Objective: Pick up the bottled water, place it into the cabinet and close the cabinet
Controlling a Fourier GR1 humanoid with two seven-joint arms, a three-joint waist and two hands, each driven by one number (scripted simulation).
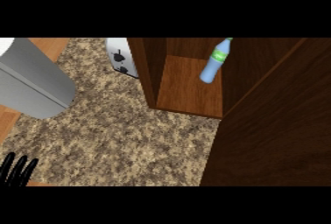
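Note:
The bottled water (215,63), pale blue with a green label and green cap, stands inside the wooden cabinet (187,83) on its shelf, against the right inner wall. The cabinet's dark door (278,131) is swung partly across the view's right side and fills the lower right. My left hand (16,170) shows only as curved black fingers pointing up at the lower left edge, far from the bottle and holding nothing. My right hand shows nowhere in the head view.
A grey cylindrical appliance (32,83) lies across the upper left. A white toaster (121,59) stands just left of the cabinet. Speckled granite counter (123,135) fills the middle, with a wooden edge (8,120) at the left.

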